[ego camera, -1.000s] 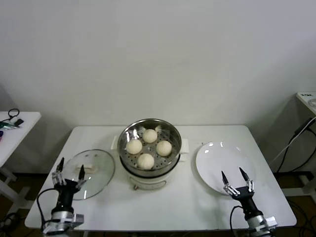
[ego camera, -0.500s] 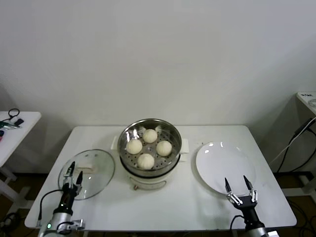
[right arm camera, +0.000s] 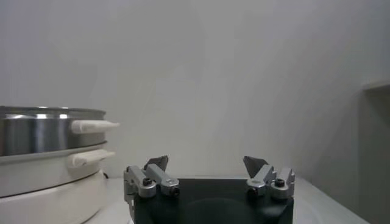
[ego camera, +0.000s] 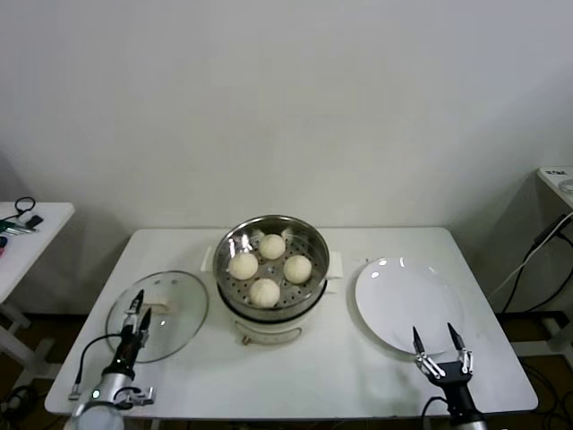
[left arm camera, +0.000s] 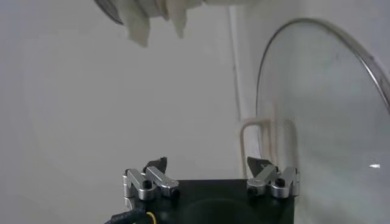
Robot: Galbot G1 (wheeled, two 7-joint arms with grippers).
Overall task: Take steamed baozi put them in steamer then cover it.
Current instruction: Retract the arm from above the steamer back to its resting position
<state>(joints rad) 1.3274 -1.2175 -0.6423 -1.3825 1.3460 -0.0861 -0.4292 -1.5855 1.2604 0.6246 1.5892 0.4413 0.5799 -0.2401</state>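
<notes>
one table [ego camera: 295,381], white, carrying everything. one steamer [ego camera: 271,309] at its middle — steel pot on a white base, uncovered. one flat white plate [ego camera: 394,300] on the robot's right of it, bare. one cover [ego camera: 175,300], glass, lying flat on the table on the robot's left of the steamer, its cream handle [ego camera: 158,307] facing up. four steamed baozi [ego camera: 265,292] sit on the perforated tray inside the pot, so loading looks done; covering is the step in hand.

left gripper [ego camera: 135,309] hovers over the near edge of the cover, jaws spread and empty, just short of the handle. right gripper [ego camera: 440,346] hovers over the table's front edge beside the plate, jaws also wide, holding nothing, idle.

judgement on doing it well: bring the left jaws astride the handle, not the glass; close squarely; lift level — then centre the metal rim over the pot before lowering, so it seats without nudging the buns.
</notes>
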